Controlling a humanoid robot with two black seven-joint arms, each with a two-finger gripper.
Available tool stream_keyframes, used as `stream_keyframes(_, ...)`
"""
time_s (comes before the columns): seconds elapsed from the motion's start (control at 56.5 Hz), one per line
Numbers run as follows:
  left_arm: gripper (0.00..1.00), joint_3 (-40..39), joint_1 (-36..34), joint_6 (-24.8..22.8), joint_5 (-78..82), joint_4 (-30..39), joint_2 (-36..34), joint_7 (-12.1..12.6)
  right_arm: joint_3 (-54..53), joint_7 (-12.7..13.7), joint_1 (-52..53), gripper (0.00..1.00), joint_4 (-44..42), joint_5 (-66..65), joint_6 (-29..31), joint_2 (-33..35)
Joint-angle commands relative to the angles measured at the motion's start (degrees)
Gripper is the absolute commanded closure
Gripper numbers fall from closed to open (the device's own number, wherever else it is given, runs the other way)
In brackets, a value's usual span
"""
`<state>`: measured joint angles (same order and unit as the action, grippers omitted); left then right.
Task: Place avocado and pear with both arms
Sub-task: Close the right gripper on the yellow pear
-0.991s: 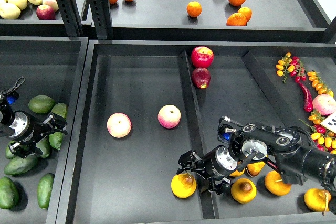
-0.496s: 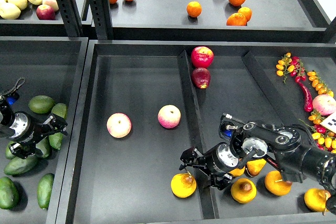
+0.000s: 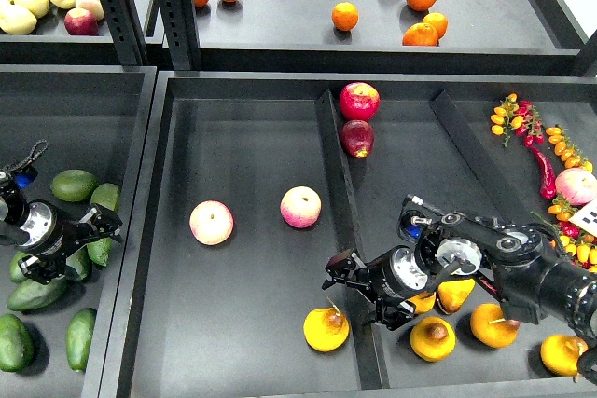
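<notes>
The pear (image 3: 326, 329), yellow-orange with a brown patch and a thin stem, lies at the front right of the middle bin (image 3: 252, 361), next to the divider. My right gripper (image 3: 360, 291) is open and empty, just up and right of the pear and apart from it. My left gripper (image 3: 82, 245) is open low over a pile of green avocados (image 3: 37, 294) in the left bin. One avocado (image 3: 99, 251) lies between its fingers. I cannot tell which one is the very dark avocado.
Two pink-yellow apples (image 3: 212, 222) (image 3: 300, 207) lie in the middle bin. Red apples (image 3: 358, 101) and several yellow pears (image 3: 434, 338) fill the right compartment past the divider (image 3: 338, 184). Tomatoes and peppers (image 3: 546, 160) lie far right. Oranges (image 3: 345, 16) sit on the upper shelf.
My right gripper has shifted slightly back and to the right, off the pear, which stays where it lay. My left gripper has barely moved.
</notes>
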<state>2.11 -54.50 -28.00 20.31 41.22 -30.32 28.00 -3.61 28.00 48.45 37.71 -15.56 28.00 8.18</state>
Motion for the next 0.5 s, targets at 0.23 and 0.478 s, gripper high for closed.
stream_keyframes(0.23, 0.02, 0.0, 0.0, 0.0, 0.0, 0.0, 0.4, 0.0, 0.0, 0.0, -2.0, 0.0, -0.3, 0.7, 0.0, -2.8)
stream_keyframes(0.478, 0.02, 0.1, 0.1, 0.0, 0.0, 0.0, 0.3, 0.0, 0.1, 0.0, -2.3, 0.0, -1.5, 0.6, 0.0, -3.9)
